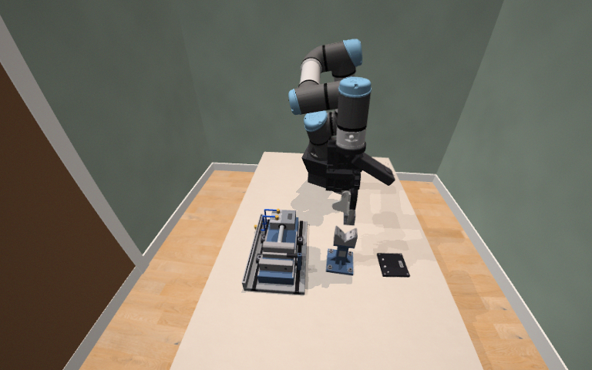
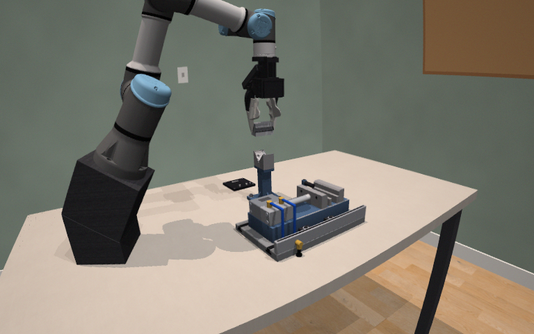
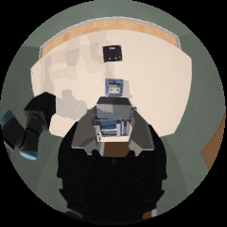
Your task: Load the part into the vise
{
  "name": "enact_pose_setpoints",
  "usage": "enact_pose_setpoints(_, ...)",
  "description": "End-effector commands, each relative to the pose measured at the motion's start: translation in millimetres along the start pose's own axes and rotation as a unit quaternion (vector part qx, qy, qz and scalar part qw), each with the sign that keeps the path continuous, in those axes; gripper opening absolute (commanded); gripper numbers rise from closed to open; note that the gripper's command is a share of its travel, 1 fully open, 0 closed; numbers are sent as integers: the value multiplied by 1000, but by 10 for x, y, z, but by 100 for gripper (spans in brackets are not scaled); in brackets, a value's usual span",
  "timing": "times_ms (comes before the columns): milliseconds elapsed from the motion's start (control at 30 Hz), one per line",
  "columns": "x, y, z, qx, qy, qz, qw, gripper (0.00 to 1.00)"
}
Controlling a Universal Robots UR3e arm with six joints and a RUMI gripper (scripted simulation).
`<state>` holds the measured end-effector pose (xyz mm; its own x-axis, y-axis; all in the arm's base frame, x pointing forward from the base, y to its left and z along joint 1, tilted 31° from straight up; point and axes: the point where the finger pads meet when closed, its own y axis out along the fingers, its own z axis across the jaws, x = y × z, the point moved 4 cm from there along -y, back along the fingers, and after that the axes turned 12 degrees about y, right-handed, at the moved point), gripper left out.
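"What have you got there?"

"My gripper [image 1: 348,213] [image 2: 263,126] [image 3: 113,107] is pinching the grey block [image 1: 346,216] [image 2: 262,129] [image 3: 113,107] between its two fingers. I've got it up in the air, over the area of the V-block [image 1: 345,239] [image 2: 267,161] [image 3: 113,88] and apart from it."

"Which way does the milled slot face?"

"I can't tell. The block is too small in the outside views, and my wrist view doesn't settle it."

"And the infeed plate [image 1: 392,265] [image 2: 236,185] [image 3: 113,53]?"

"That black plate lies flat on the table [image 1: 331,318] [image 2: 188,287] [image 3: 156,71], with the V-block standing between it and the vise [image 1: 275,278] [image 2: 261,227]. My block isn't on it."

"Is the vise ready?"

"It's open: there's a gap between the fixed jaw [image 1: 276,264] [image 2: 331,189] and the rod-side jaw [image 1: 278,246] [image 2: 311,195]. The block is well clear of both, so it's not loaded. I'm pointing straight down, with the vise off to one side of me."
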<state>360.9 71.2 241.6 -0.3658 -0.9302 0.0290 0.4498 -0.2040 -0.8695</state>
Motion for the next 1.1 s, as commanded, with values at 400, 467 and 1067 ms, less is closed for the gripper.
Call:
enact_pose_setpoints(400, 51, -6, 17, -10, 0, 55, 998, 0)
enact_pose_setpoints(467, 59, -5, 19, -12, 0, 63, 998, 0)
enact_pose_setpoints(1067, 132, 10, 36, -28, 0, 141, 990, 0)
